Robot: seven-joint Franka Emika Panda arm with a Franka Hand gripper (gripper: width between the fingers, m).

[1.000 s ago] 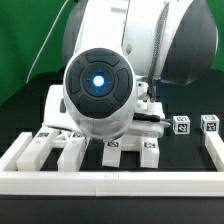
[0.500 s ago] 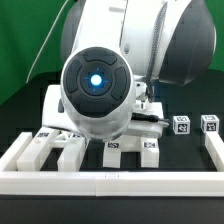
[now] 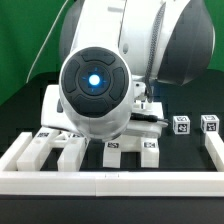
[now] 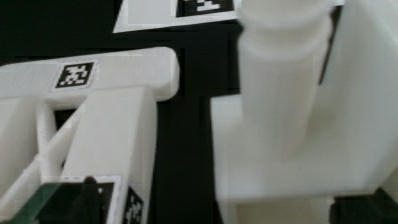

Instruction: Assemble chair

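Both views show cross-braced piece [image 4: 107, 85]; arm [image 3: 95, 85] blocks part of it in ext.

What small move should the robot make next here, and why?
Probably lift straight up a little: the wrist view shows one dark finger close to the cross-braced piece, the thick leg nearby, and nothing visibly held.

You're seeing the chair parts [image 3: 38, 150] showing plain white, some carrying black-and-white square tags [image 3: 181, 124]. The tabletop [image 3: 185, 150] is reading black, the border rail [image 3: 110, 182] white. The arm's dark disc [image 3: 96, 84] is glowing blue at centre; the backdrop [image 3: 20, 60] is showing green.
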